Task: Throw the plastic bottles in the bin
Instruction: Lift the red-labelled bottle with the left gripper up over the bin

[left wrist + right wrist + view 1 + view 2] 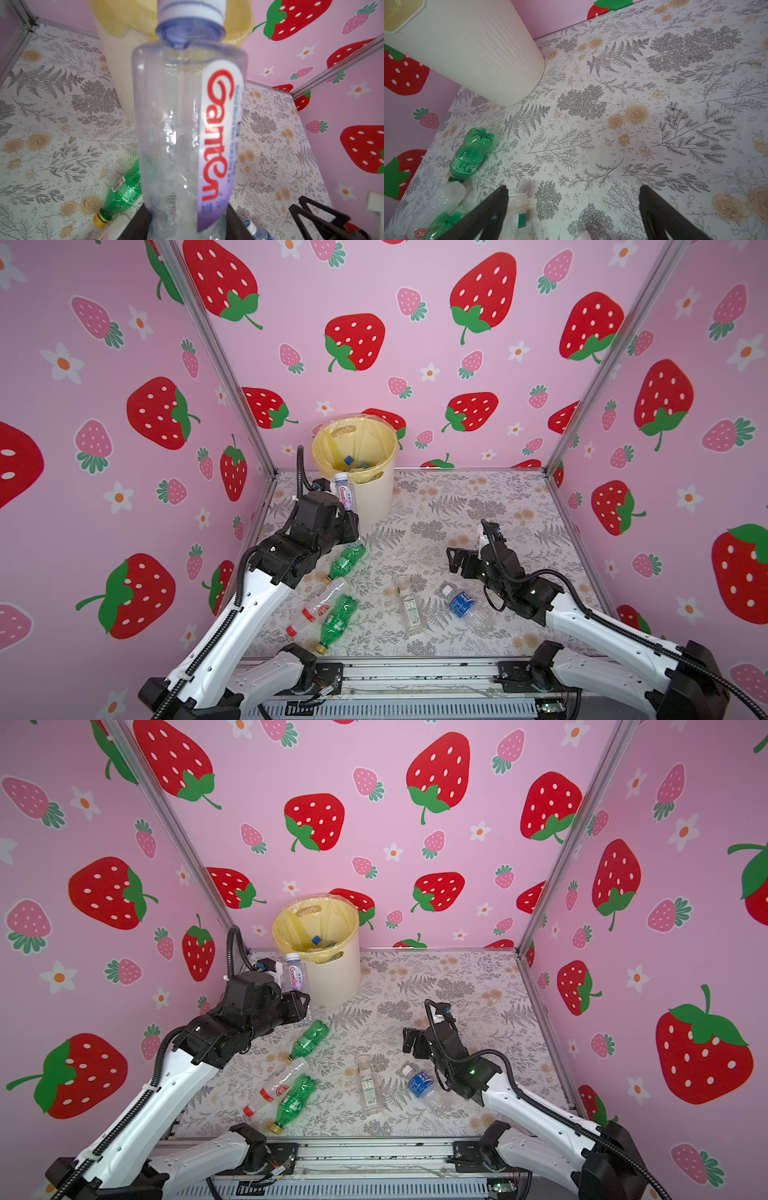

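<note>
- left gripper (348, 517) is clamped on the lower part of a clear bottle with red lettering (344, 490), held upright with the cap up, just beside the bin (376, 499).
- right gripper (455, 561) is spread wide with nothing in it, above the table (457, 506).
- lying on the table: a green bottle (347, 560), a red-label bottle (318, 605) touching a second green bottle (338, 620), a white-label bottle (410, 608) and a blue-label bottle (462, 605).
- a few bottles in the bin (353, 463).

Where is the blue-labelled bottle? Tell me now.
In both top views the blue-labelled bottle lies on the table right of centre, beside the slim clear bottle, near the open right gripper.
</note>
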### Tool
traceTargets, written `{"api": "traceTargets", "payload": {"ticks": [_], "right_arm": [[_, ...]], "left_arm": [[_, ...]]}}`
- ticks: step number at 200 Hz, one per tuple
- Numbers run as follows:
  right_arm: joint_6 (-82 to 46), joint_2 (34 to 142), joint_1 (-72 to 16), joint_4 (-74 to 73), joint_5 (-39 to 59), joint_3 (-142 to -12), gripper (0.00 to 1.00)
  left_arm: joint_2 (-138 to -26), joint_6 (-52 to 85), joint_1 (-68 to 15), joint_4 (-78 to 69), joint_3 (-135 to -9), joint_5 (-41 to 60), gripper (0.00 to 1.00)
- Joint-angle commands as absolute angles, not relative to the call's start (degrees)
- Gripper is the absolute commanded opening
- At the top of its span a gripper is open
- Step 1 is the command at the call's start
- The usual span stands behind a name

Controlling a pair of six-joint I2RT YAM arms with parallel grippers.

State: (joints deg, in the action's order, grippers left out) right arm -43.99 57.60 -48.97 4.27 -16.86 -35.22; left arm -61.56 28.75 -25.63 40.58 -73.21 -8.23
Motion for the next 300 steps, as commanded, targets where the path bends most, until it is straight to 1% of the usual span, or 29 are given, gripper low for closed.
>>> {"api": "traceTargets", "payload": {"ticks": [1, 78, 98, 135, 211, 261, 300], "right_arm": [[-44.1, 58.1, -48.9, 3.4, -16.8, -35.3, 0.99], [-42.3, 60.9, -48.7, 3.8, -17.1, -38.3, 0.99], [-41.9, 61.8, -48.7, 3.8, -16.9, -38.9, 0.99], [-41.1, 63.6, -48.5, 3.8, -16.9, -39.2, 0.99], [-40.0, 65.8, -48.2, 2.9, -15.0, -39.4, 0.99], [-39.8, 65.6, -48.1, 3.0, -15.0, -39.1, 0.99], [-39.9, 64.9, -48.0, 2.9, -15.0, -38.5, 0.99]], "left_arm": [[-62.2, 24.5, -23.1, 40.7, -78.4, -7.3, 0.49], [-65.3, 21.3, -15.6, 38.1, -85.1, 0.4, 0.49], [-64.3, 22.2, -14.6, 36.7, -83.2, 1.7, 0.49], [-59.3, 23.3, -14.4, 32.2, -74.8, 1.8, 0.48], [-52.9, 25.8, -14.4, 33.2, -64.4, 1.1, 0.48], [-53.2, 26.1, -14.4, 33.5, -64.5, 1.3, 0.48], [-56.9, 27.0, -14.4, 33.1, -70.0, 0.8, 0.48]]}}
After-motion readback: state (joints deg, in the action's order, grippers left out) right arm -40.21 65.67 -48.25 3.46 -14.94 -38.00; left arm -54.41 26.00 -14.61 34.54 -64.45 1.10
